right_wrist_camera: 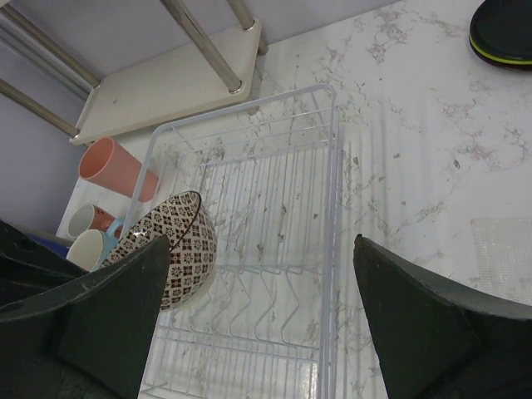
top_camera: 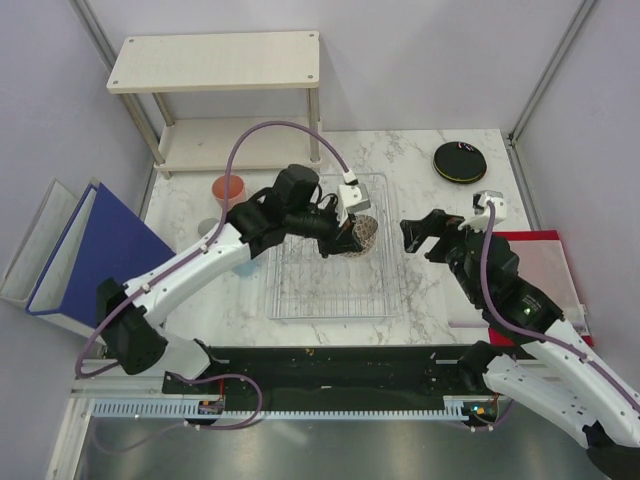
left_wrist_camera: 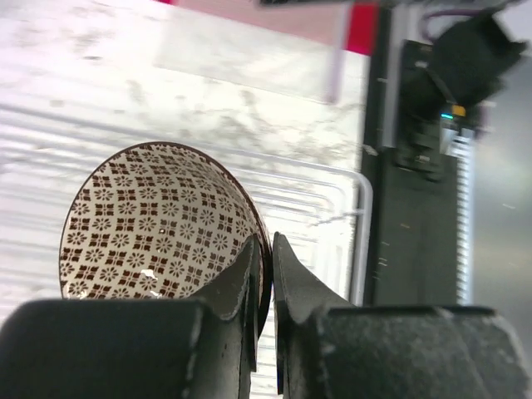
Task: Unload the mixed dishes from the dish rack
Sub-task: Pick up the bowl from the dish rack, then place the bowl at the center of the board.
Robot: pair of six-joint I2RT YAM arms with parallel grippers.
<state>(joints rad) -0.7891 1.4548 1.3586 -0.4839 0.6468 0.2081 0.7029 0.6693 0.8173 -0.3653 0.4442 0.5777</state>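
Black fingers [right_wrist_camera: 108, 307] of the right gripper [right_wrist_camera: 259, 245] stood wide apart at the two bottom corners of the right wrist view. Nothing was between them. In the top view this gripper [top_camera: 425, 240] hung over the white marble table [top_camera: 430, 290], just right of the rack [top_camera: 330, 295].

The rack was a flat basket of thin white wire in the middle of the frame. A blue folder [top_camera: 100, 250] leaned at the left edge of the top view, on the table.

The left gripper [top_camera: 345, 235] reached in from the left, over the far right part of the rack. In the left wrist view its fingers [left_wrist_camera: 241, 283] were nearly closed. They pinched the rim of the bowl [left_wrist_camera: 158, 220], one on each side of it. The bowl was beige with a dark net pattern. It was tipped on its side, at the lower left of that view. In the top view the bowl [top_camera: 366, 232] sat inside the outline of the rack. I could not tell if it touched the wires.

Farther back, left of the rack, a pink cup [top_camera: 228, 190] stood on the table. A light blue cup [top_camera: 208, 228] was just below it in the frame, partly hidden by the left arm.

At the upper right, well apart from the rack, lay a stack of plates [top_camera: 460, 162]. The top one was black, and a lime green edge showed under it.

Farthest of all, at the upper left, stood the wooden shelf [top_camera: 215, 60].
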